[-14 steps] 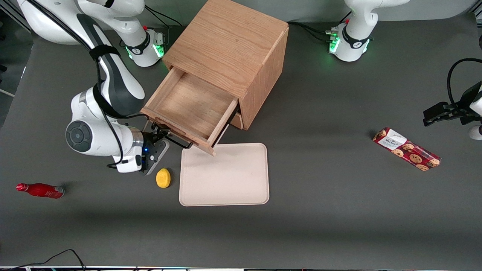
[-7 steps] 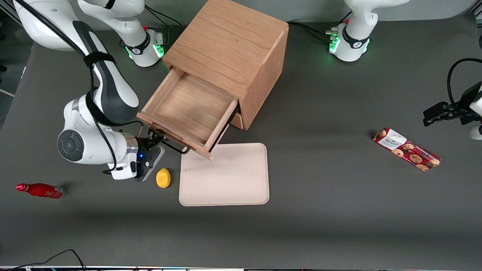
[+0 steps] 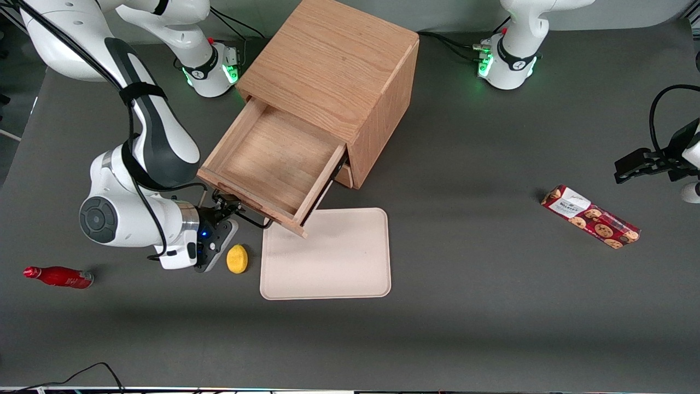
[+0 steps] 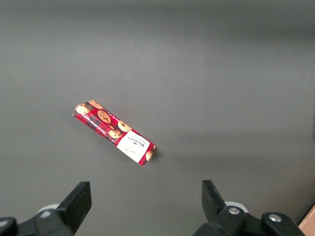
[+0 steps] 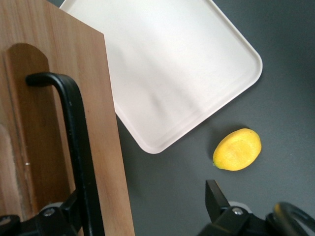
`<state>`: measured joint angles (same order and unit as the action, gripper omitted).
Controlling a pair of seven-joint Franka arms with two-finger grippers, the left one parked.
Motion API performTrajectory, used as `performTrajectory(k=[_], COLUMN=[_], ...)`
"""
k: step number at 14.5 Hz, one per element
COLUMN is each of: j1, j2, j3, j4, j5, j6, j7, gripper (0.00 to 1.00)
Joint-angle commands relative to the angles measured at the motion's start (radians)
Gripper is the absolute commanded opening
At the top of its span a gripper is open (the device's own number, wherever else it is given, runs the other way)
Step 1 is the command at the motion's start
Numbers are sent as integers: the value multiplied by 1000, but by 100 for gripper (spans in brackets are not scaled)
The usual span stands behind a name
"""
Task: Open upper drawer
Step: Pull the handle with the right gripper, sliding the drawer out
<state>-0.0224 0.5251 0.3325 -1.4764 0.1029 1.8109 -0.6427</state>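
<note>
The upper drawer (image 3: pixel 273 158) of the oak cabinet (image 3: pixel 333 65) stands pulled well out, and its light-wood inside shows bare. Its thin dark bar handle (image 3: pixel 252 220) runs along the drawer front (image 5: pixel 98 123). My right gripper (image 3: pixel 223 209) is at the end of that handle nearer the working arm's end of the table. In the right wrist view the gripper (image 5: pixel 145 196) is open, its fingers spread wide. The handle bar (image 5: pixel 78 142) runs down right against one finger (image 5: pixel 74 211). The other finger (image 5: pixel 214 199) hangs over bare table.
A cream tray (image 3: pixel 328 273) lies on the table just nearer the front camera than the drawer, its corner under the drawer front. A yellow lemon (image 3: pixel 237 258) sits beside the tray, close to my wrist. A red bottle (image 3: pixel 57 276) lies toward the working arm's end, a cookie packet (image 3: pixel 590 216) toward the parked arm's.
The drawer has slid a little farther out of the cabinet, and my gripper and wrist have moved with its handle toward the front camera and the working arm's end.
</note>
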Motion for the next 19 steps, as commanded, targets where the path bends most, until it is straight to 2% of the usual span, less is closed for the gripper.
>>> performTrajectory(k=[1,8,17,19], j1=[7,2,1,7], j2=[56,88,119,122], j3=[-3,-3,-3,-27], j4=[100,140,189,206], j5=[-17,-68,-84,-83], j6=[-56,-79,-84,-91], j7=[-15,-20,-41,-57], gripper=[100,100,100,100])
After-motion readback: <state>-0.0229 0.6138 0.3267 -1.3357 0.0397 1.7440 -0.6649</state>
